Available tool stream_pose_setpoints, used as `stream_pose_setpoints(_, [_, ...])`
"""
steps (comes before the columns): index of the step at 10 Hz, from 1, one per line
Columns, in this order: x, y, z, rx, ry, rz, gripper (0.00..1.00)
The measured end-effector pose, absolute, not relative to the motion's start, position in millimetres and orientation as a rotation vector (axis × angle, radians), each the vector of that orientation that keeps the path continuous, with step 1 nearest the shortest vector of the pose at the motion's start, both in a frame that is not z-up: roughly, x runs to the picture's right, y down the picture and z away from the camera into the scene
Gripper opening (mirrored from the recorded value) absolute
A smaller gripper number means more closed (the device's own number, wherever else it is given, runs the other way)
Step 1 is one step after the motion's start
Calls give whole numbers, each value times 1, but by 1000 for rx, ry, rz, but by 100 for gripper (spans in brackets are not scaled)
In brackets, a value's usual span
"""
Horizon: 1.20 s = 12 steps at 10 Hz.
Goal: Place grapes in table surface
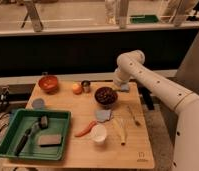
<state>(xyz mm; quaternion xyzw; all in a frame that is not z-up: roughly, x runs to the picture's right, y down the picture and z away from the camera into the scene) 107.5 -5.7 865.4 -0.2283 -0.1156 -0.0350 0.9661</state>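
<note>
The grapes (106,94) are a dark reddish-purple cluster in a dark bowl at the far middle of the light tan table surface (75,112). My white arm reaches in from the right and bends down toward the table's far right edge. My gripper (121,86) is just to the right of the grapes and slightly behind them, well above the tabletop. It does not appear to hold anything.
An orange bowl (48,82), an orange fruit (76,88) and a metal cup (86,86) stand at the back left. A carrot-like piece (85,131), a white cup (98,134), a grey cloth (103,115) and utensils (133,115) lie in front. A green tray (8,142) lies at the front left.
</note>
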Motion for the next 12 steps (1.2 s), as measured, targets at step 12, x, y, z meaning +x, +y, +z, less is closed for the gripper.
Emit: stream_pose_setpoints(12, [79, 6, 894, -467, -298, -159, 71])
